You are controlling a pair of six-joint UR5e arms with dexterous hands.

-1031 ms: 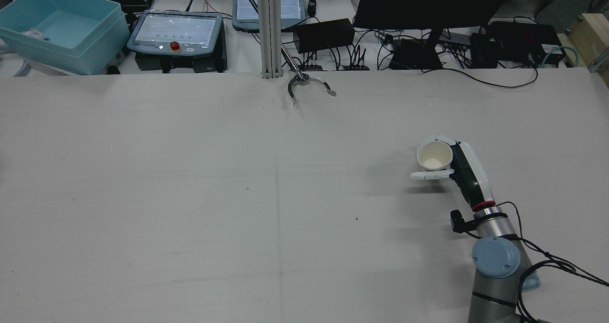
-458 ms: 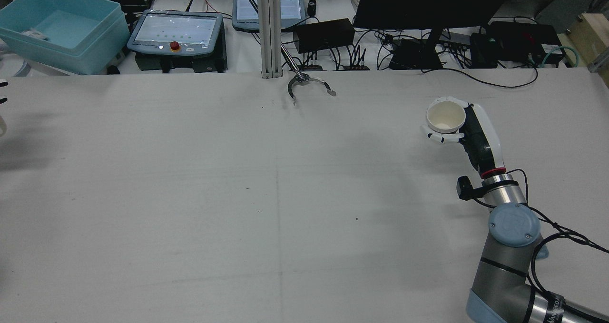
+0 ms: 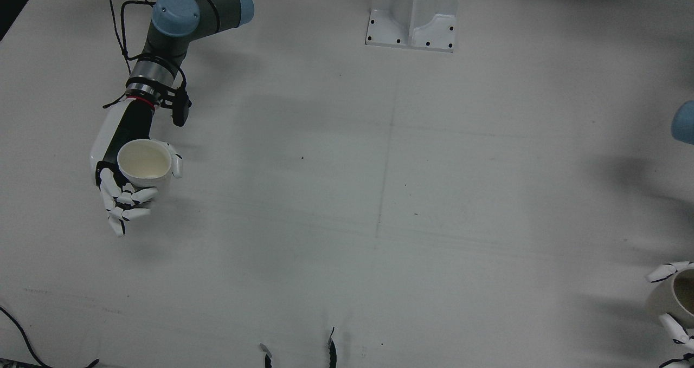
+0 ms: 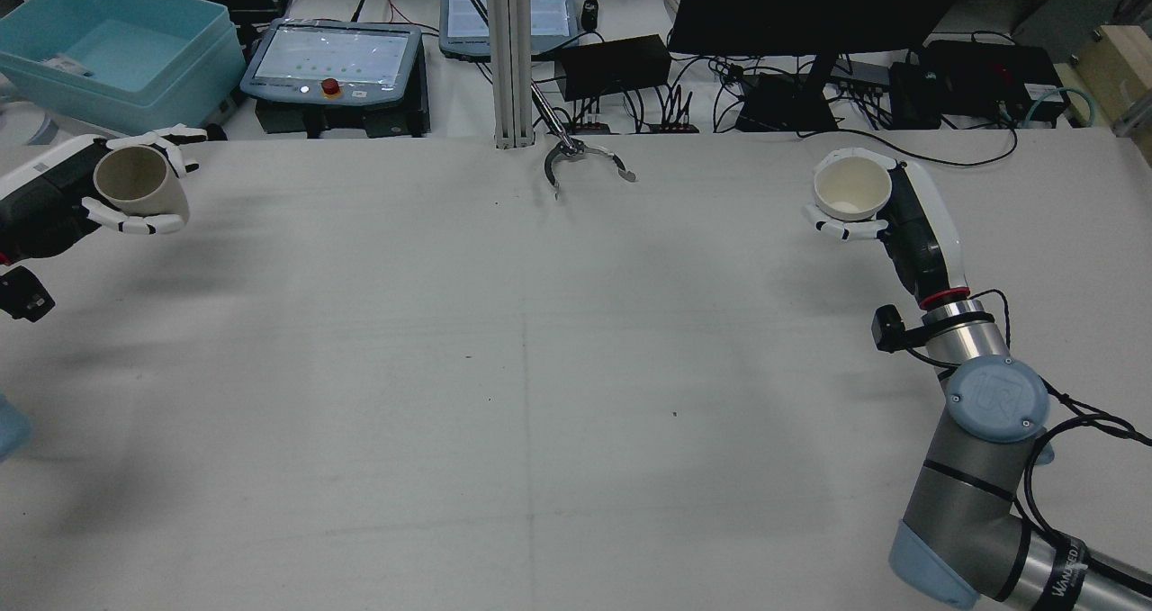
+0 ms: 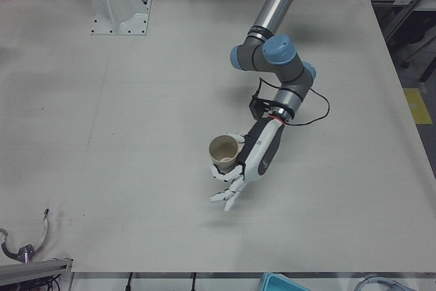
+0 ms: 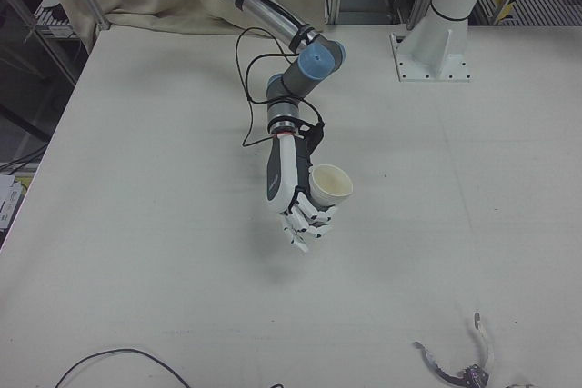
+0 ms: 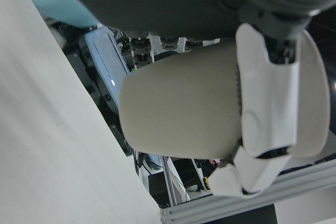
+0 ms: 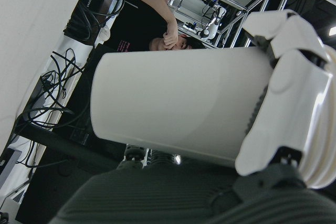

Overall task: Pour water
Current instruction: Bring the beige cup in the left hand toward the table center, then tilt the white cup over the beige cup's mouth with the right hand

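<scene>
So there are two cups here, one per hand, and both are up off the surface (image 4: 540,368). The white cup (image 4: 851,188) sits in the right hand (image 4: 886,215), fingers curled around its side with the mouth facing up, over the far right part of the surface; from the front view the same white cup (image 3: 144,163) shows a pale inside, and I honestly can't tell if there's any liquid in it. The tan cup (image 4: 133,184) is in the left hand (image 4: 81,193) way over at the far left edge, fingers wrapped round its body, and it looks tipped a bit with its mouth angled toward the camera in the rear view. In the left-front view the tan cup (image 5: 224,150) stands mouth up in the left hand (image 5: 248,161), some fingers sticking out loose below it. The two cups are well apart, basically opposite sides of the surface. Between them near the far edge lies a metal claw-like tool (image 4: 580,159), just beside an aluminium post (image 4: 508,53). Behind that: a teal bin (image 4: 112,49), a teach pendant (image 4: 335,58) and a dark monitor (image 4: 810,4).
</scene>
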